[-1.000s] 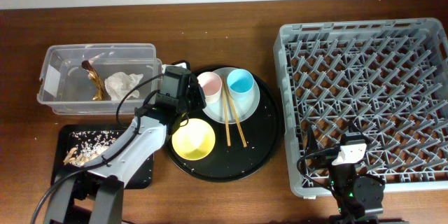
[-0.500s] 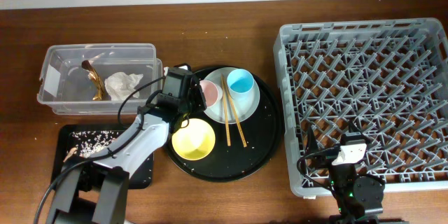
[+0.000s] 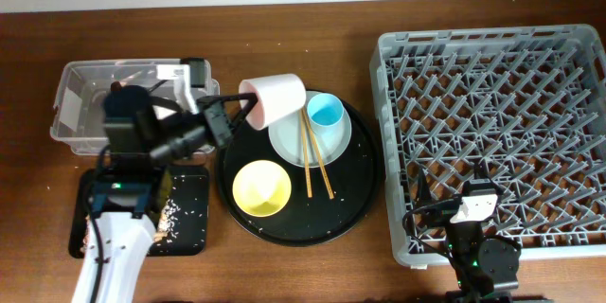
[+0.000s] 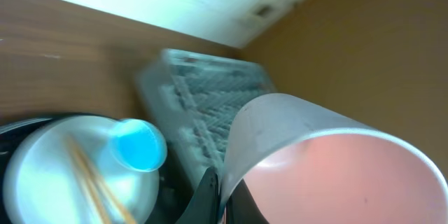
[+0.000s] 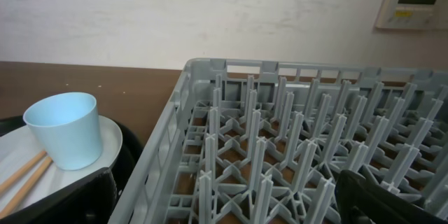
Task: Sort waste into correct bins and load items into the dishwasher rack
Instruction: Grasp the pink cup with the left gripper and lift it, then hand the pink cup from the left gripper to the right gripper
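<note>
Overhead looks straight down; both low wrist views share the blue cup (image 4: 138, 145)

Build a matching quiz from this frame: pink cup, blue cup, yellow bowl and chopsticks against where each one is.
Things:
1. pink cup
2. blue cup
3. yellow bowl
4. chopsticks

Places:
A. directly on the round black tray, beside the pale plate
B. upright on the pale plate
C. held off the tray, tipped, in the left gripper
D. lying across the pale plate's rim onto the round black tray

Pairs: 1-C, 2-B, 3-A, 4-D
</note>
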`<move>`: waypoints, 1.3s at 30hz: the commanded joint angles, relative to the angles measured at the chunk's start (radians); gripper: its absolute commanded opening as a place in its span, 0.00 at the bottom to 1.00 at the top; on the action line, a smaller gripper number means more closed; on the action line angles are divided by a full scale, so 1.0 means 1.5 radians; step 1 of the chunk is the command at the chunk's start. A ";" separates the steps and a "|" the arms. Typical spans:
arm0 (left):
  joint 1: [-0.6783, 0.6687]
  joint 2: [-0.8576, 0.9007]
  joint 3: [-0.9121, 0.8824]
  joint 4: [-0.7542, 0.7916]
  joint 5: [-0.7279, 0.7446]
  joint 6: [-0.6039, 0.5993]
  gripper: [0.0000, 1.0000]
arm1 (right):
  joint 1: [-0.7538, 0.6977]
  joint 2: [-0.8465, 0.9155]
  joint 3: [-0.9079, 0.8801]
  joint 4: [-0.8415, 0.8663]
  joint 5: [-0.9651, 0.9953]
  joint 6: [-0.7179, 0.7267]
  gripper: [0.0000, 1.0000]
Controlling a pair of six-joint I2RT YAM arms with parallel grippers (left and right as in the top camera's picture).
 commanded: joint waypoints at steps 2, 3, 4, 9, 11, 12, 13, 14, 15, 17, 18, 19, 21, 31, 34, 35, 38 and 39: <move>0.073 -0.003 0.008 0.007 0.306 -0.047 0.00 | -0.002 -0.004 -0.004 0.010 -0.057 0.037 0.99; 0.073 -0.003 0.008 0.007 0.322 -0.046 0.00 | -0.002 -0.004 -0.004 0.035 -0.117 0.104 0.98; 0.073 -0.003 0.008 0.007 0.325 -0.046 0.00 | -0.002 -0.004 -0.004 0.058 -0.176 0.131 0.99; 0.073 -0.003 0.008 0.007 0.324 -0.046 0.00 | -0.003 0.002 0.108 0.026 -0.320 0.194 0.98; 0.073 -0.003 0.008 0.007 0.324 -0.046 0.00 | -0.003 0.037 0.225 -0.073 -0.322 0.194 0.98; 0.073 -0.003 0.008 0.007 0.324 -0.046 0.00 | -0.002 0.086 0.329 -0.170 -0.322 0.194 0.98; 0.073 -0.003 0.008 0.006 0.325 -0.047 0.00 | -0.002 0.137 0.413 -0.250 -0.322 0.194 0.98; 0.072 -0.003 0.008 0.001 0.325 -0.046 0.00 | -0.002 0.183 0.485 -0.319 -0.323 0.194 0.98; 0.072 -0.003 0.008 -0.013 0.325 -0.046 0.00 | -0.002 0.246 0.579 -0.406 -0.335 0.194 0.98; 0.072 -0.003 0.008 -0.037 0.335 -0.046 0.00 | -0.002 0.355 0.734 -0.517 -0.413 0.194 0.98; 0.072 -0.003 0.008 -0.038 0.348 -0.046 0.00 | -0.002 0.387 0.777 -0.545 -0.456 0.194 0.98; 0.072 -0.003 0.008 -0.038 0.367 -0.046 0.00 | -0.002 0.415 0.810 -0.558 -0.505 0.194 0.98; 0.068 -0.003 0.008 -0.038 0.403 -0.047 0.00 | -0.002 0.447 0.820 -0.553 -0.596 0.175 0.98; -0.055 -0.003 0.008 0.087 0.381 -0.138 0.00 | -0.002 0.540 0.816 -0.573 -0.694 0.123 0.98; -0.089 -0.003 0.008 0.199 0.365 -0.215 0.00 | -0.002 0.567 0.815 -0.580 -0.728 0.087 0.98; -0.098 -0.003 0.008 0.206 0.350 -0.220 0.00 | -0.002 0.572 0.815 -0.580 -0.754 0.067 0.98; -0.124 -0.003 0.008 0.211 0.325 -0.220 0.00 | -0.002 0.593 0.815 -0.581 -0.776 0.052 0.98; -0.131 -0.003 0.008 0.217 0.319 -0.220 0.00 | -0.002 0.597 0.815 -0.581 -0.776 0.052 0.98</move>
